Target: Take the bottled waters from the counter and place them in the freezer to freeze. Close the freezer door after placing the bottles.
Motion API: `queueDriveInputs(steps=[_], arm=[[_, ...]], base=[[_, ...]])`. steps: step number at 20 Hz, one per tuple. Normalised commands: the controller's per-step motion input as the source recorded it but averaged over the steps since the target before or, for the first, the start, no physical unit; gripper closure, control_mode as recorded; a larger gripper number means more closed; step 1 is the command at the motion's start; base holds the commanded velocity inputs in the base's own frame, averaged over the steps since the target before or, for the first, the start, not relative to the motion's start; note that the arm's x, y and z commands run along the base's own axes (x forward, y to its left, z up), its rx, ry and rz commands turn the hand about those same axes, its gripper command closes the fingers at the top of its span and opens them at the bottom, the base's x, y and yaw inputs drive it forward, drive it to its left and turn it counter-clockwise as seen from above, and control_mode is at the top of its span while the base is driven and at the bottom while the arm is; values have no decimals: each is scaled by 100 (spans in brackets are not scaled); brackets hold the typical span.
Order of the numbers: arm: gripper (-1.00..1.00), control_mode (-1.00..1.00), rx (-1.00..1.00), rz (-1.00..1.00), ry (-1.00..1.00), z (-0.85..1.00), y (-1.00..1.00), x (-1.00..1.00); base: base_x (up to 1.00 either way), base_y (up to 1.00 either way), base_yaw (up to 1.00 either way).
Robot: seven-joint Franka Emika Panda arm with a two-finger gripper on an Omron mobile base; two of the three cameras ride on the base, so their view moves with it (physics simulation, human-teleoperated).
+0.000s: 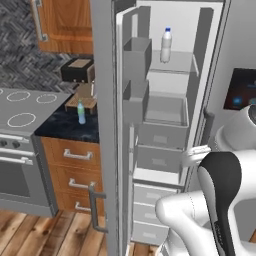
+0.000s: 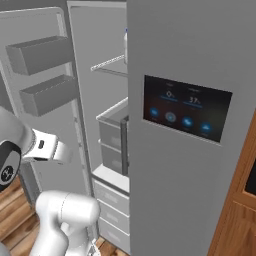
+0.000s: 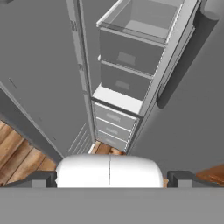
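Observation:
The freezer stands open, white inside with shelves and grey drawers. A white bottled water with a blue cap stands upright on its top shelf. The clear bottled water with a green cap stands on the black counter, left of the freezer door. That door is swung wide, with grey bins on its inner face. My gripper is open and holds nothing. It hangs in front of the freezer's lower part and looks down at the drawers.
A grey stovetop adjoins the counter on the left. A dark box and a wooden board sit behind the green-capped bottle. The shut grey door with a blue-lit panel is on the right. The floor is wooden.

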Motion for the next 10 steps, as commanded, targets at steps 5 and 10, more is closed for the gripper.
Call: queueDriveInputs(steps=[5,10], arm=[[-100,100,0,0,0,0,0,0],[-100,100,0,0,0,0,0,0]], base=[[-45,23,-2],[-35,36,-5]])
